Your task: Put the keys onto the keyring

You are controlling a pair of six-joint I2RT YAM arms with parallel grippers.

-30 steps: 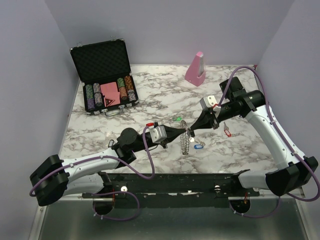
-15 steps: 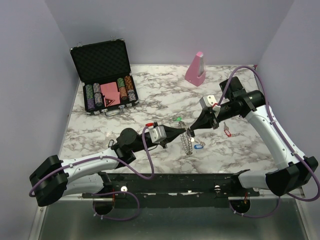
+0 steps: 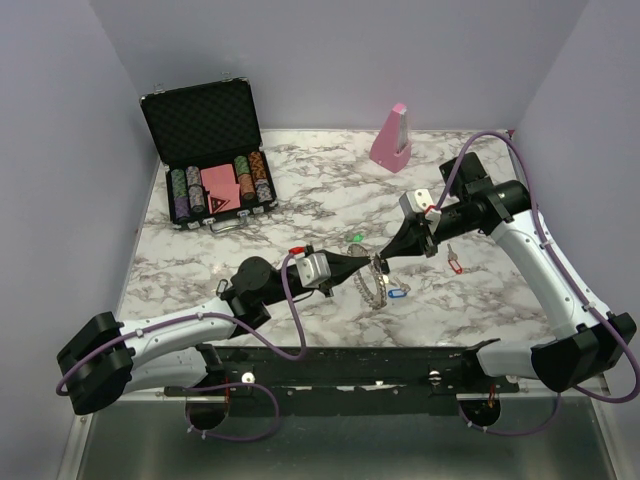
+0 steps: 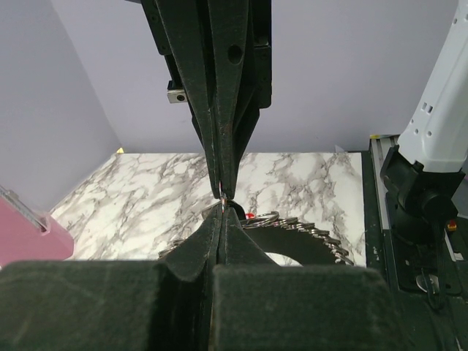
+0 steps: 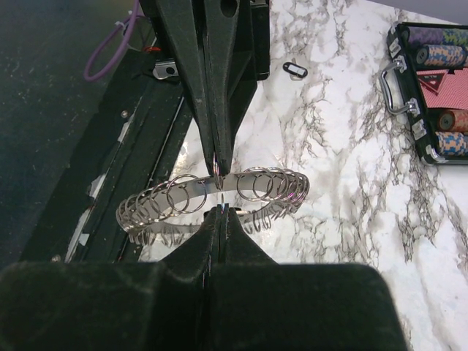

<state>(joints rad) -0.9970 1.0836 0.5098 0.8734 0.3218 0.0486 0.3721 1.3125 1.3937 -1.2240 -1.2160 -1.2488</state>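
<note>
The large flat grey metal keyring (image 3: 374, 289), its rim lined with small loops, stands tilted on edge over the marble desk (image 3: 320, 200), between the two arms. The left jaws and the right jaws are both closed and meet tip to tip at its upper rim. Only the left jaws seem to pinch the rim, though on which loop is unclear. A blue-tagged silver key (image 3: 397, 293) lies just beside the ring, and a red-tagged silver key (image 3: 455, 266) lies farther right.
</note>
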